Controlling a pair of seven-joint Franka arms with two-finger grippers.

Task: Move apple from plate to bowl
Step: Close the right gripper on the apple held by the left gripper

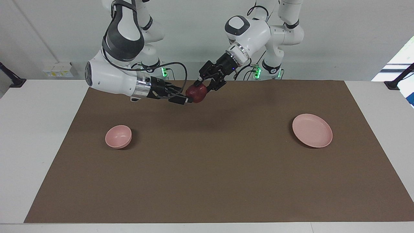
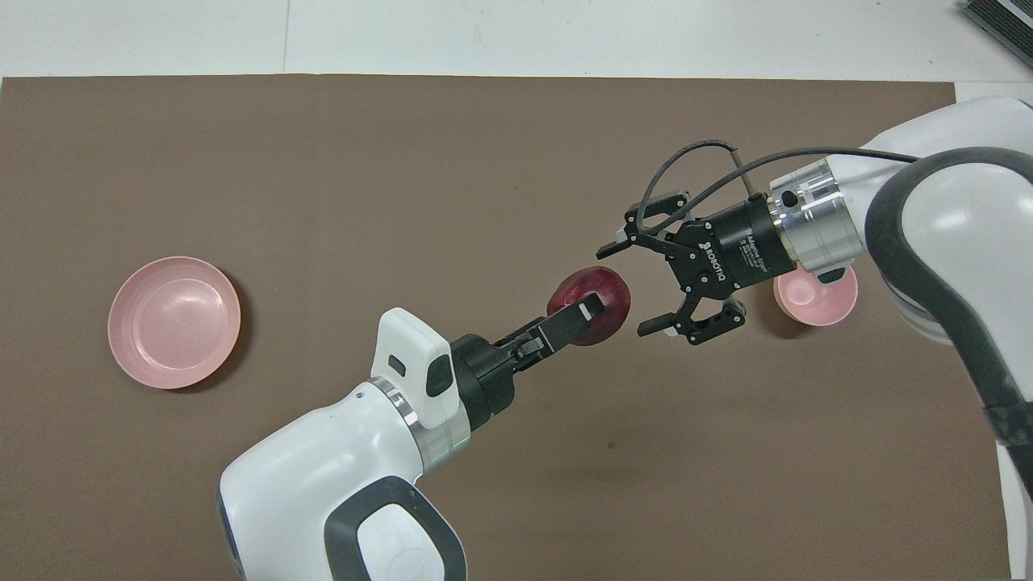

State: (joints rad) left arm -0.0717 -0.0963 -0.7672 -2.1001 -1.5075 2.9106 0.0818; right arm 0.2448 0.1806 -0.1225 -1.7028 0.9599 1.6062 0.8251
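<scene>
White wall (image 1: 339,35), white table (image 1: 35,129), brown mat (image 1: 210,168)

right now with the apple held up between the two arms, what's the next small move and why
Probably ease the right end effector forward until its open fingers straddle the apple, then close. The left end effector is shut on the apple in mid-air above the brown mat. The right one is just short of it, and the bowl sits at the right arm's end. The plate is already empty.
</scene>
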